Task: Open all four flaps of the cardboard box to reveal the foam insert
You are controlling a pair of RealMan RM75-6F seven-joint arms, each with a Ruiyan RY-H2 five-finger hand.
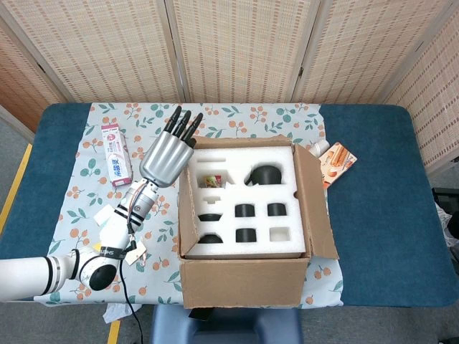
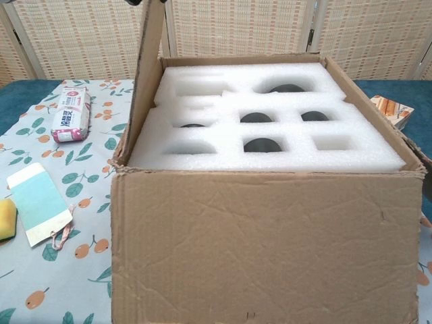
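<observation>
The cardboard box (image 1: 240, 283) stands mid-table, and the white foam insert (image 1: 244, 204) with several dark cavities shows from above. Its left flap (image 1: 179, 208) stands nearly upright, seen edge-on in the head view and rising tall as the left flap (image 2: 145, 81) in the chest view. The right flap (image 1: 317, 204) hangs outward. My left hand (image 1: 168, 154) lies just left of that upright flap near its top edge, fingers stretched straight and holding the flap. The chest view shows the foam insert (image 2: 270, 145) and the box front (image 2: 263, 250). My right hand is in neither view.
A pink and white toothpaste carton (image 1: 116, 154) lies left of the box on the floral cloth. An orange packet (image 1: 338, 163) and a white bottle (image 1: 320, 147) sit by the box's far right corner. A teal card (image 2: 39, 202) and a yellow sponge (image 2: 5, 219) lie at the near left.
</observation>
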